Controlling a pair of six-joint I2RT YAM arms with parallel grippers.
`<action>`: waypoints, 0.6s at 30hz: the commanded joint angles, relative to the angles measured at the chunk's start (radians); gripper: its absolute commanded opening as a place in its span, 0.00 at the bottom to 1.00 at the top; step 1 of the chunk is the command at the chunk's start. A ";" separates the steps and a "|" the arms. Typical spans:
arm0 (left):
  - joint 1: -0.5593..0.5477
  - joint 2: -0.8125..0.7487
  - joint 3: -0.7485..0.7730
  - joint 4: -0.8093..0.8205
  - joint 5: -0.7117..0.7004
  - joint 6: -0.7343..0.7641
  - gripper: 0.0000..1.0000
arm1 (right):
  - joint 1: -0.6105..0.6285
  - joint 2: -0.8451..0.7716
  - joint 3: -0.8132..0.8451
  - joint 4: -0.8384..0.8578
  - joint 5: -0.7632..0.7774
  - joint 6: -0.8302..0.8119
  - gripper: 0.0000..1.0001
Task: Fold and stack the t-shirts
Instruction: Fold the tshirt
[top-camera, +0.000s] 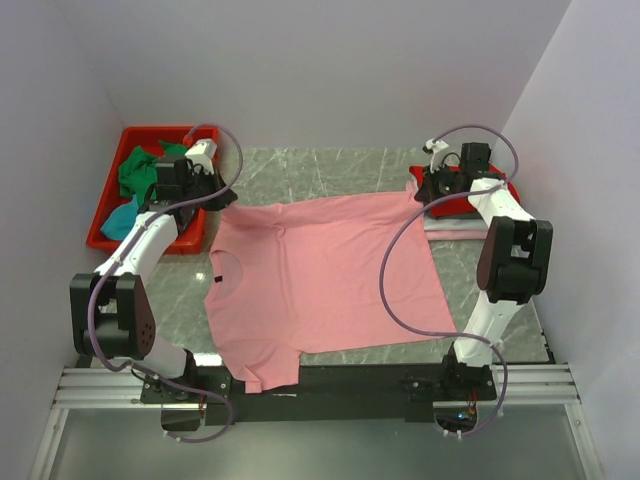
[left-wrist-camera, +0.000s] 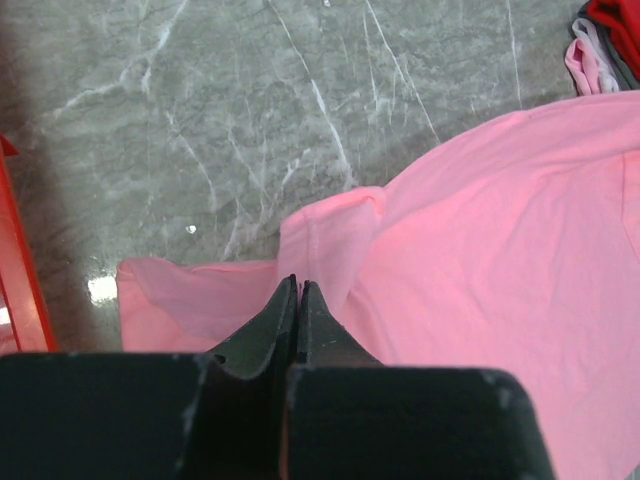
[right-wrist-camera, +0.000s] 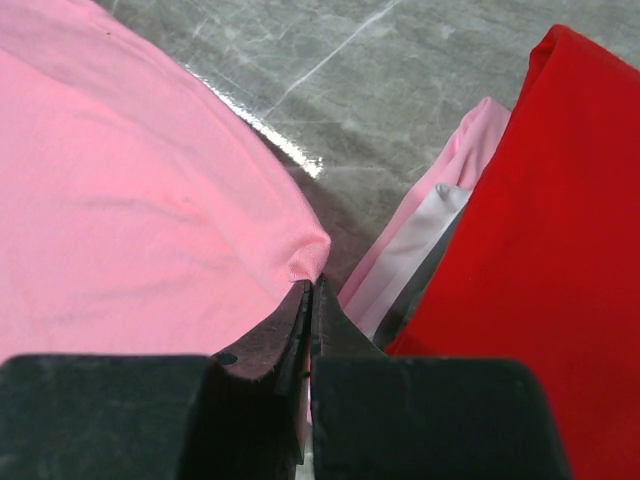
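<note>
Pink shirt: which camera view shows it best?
The top external view: the whole pink shirt lies spread there, neck and sleeves visible. The left wrist view shows only a rumpled sleeve area and part of the body; the right wrist view, only the cloth around one hem corner.

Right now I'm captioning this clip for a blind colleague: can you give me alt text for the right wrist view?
The right gripper, shut, pinches a corner of the pink t-shirt, which spreads left over the grey marbled table. To the right lies a red t-shirt on top of pale pink and white folded cloth.
</note>
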 joint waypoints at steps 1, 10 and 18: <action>0.000 -0.052 -0.015 0.009 0.040 -0.014 0.01 | 0.005 0.029 0.058 0.014 0.022 -0.014 0.00; -0.001 -0.098 -0.044 -0.001 0.057 -0.025 0.01 | 0.007 0.051 0.075 0.011 0.030 -0.030 0.00; -0.010 -0.102 -0.069 -0.006 0.056 -0.036 0.01 | 0.007 0.042 0.062 0.008 0.022 -0.047 0.00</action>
